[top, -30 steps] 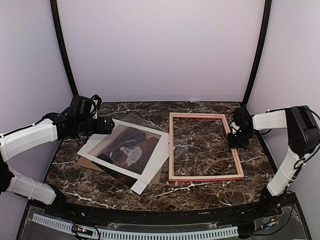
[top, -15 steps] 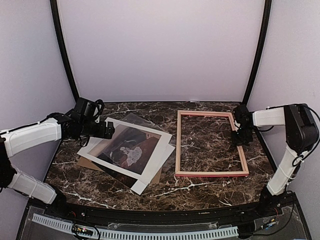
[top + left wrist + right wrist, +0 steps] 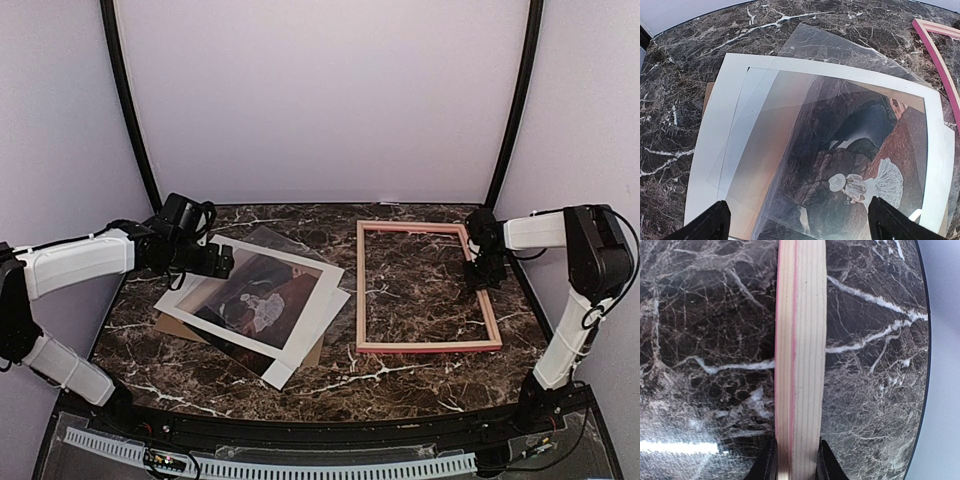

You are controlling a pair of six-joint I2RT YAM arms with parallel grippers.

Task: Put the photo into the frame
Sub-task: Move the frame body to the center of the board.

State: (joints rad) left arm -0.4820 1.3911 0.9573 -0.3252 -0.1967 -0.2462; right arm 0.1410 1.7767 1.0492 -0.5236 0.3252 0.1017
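The photo (image 3: 262, 295), a dark reddish-brown print with a small white figure, lies at the left of the table under a white mat and a clear sheet; it also fills the left wrist view (image 3: 850, 150). My left gripper (image 3: 222, 262) hovers open over its far left edge, fingers wide apart (image 3: 797, 227) with nothing between them. The pink wooden frame (image 3: 428, 347) lies flat on the right. My right gripper (image 3: 487, 270) is shut on the frame's right rail (image 3: 800, 340), its two fingers pressing both sides of it (image 3: 796, 467).
A white mat (image 3: 322, 300) with a window lies over the photo, and a clear sheet (image 3: 270, 240) sticks out toward the back. A brown cardboard board (image 3: 168, 325) peeks out underneath at the left. The frame's right rail lies close to the table's right edge (image 3: 920, 365).
The right gripper has dragged the frame to the right, away from the photo stack. The left gripper has sunk a little over the stack's far left edge, still open.
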